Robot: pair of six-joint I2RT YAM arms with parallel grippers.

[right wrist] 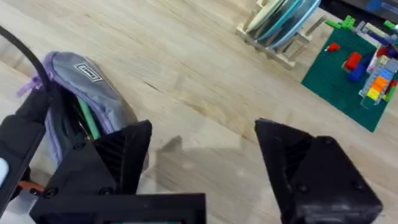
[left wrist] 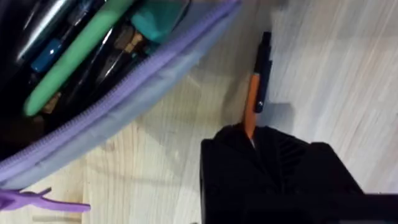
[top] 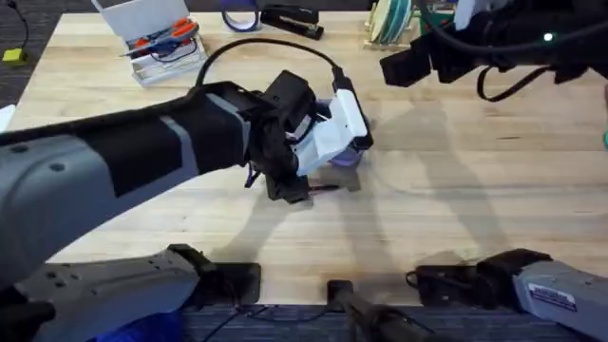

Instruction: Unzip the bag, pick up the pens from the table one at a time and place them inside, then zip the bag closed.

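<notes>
The lavender bag [top: 346, 158] lies unzipped at the table's [top: 456, 190] middle, mostly under my left arm. Inside it I see the green pen [left wrist: 74, 59] among other items. In the left wrist view the orange pen [left wrist: 252, 102], with its dark end [left wrist: 263, 65], sticks out from my left gripper [left wrist: 249, 135], which is shut on it just beside the bag's zipper edge [left wrist: 118, 102]. My left gripper [top: 294, 188] sits at the bag's near side. My right gripper [right wrist: 205, 155] hangs open and empty, high over the far right [top: 407, 66]; from there the bag [right wrist: 93, 87] and the green pen [right wrist: 87, 121] both show.
A white box [top: 157, 38] with orange-handled scissors stands at the back left, next to a blue tape roll [top: 239, 17] and a black stapler [top: 290, 17]. A wooden rack of discs [right wrist: 283, 25] and a green baseplate with bricks [right wrist: 351, 71] sit at the back right.
</notes>
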